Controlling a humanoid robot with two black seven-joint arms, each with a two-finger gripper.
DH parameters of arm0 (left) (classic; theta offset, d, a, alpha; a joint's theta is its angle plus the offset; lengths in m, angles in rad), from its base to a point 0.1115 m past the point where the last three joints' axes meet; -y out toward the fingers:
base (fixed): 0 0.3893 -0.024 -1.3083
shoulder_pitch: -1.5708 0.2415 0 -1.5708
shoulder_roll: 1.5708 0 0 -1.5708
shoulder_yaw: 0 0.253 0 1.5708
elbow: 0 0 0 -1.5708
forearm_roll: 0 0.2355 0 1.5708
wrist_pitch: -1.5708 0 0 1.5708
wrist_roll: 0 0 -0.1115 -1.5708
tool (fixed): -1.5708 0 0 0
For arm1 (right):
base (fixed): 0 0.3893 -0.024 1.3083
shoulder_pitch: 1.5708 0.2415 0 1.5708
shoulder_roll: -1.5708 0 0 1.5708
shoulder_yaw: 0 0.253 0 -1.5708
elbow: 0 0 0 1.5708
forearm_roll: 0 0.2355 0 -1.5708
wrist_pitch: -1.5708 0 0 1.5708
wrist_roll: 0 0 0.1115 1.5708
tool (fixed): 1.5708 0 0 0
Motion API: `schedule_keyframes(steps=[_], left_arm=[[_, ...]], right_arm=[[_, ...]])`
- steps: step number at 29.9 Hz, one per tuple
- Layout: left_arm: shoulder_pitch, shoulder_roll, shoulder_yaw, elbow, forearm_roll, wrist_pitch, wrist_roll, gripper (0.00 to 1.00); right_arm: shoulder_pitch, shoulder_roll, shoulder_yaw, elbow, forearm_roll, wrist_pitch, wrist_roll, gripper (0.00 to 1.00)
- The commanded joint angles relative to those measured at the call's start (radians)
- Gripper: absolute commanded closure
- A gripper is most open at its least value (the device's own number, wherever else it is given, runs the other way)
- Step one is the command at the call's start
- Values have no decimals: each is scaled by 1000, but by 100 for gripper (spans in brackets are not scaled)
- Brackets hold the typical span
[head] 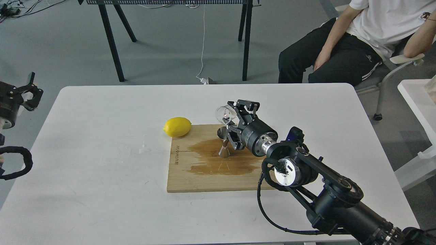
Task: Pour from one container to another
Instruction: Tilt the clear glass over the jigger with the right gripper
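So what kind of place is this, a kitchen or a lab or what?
Most likely a robotics lab or test room, not a kitchen: a plain white table on a bare grey floor, loose cables trailing across it, and a seated person watching close by.

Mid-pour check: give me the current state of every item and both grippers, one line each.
glass cup: tipped on its side above the jigger, held.
jigger: upright on the board.
cutting board: wet, dark stain around the jigger.
lemon: resting at the board's corner.
right gripper: shut on the cup.
left gripper: open, off the table.
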Motion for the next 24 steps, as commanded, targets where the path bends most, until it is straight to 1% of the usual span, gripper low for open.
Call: schedule_keyframes(steps=[1, 8, 14, 24], left_arm=[[0, 0, 0, 0, 0, 0, 0, 0], [0, -1, 0, 0, 0, 0, 0, 0], [2, 2, 0, 0, 0, 0, 0, 0], [2, -1, 0, 0, 0, 0, 0, 0]], right_arm=[[0, -10, -2, 2, -11, 0, 0, 70], [2, -12, -2, 1, -100, 0, 0, 70], [5, -16, -43, 2, -106, -2, 1, 70], [22, -24, -51, 1, -164, -5, 3, 70]])
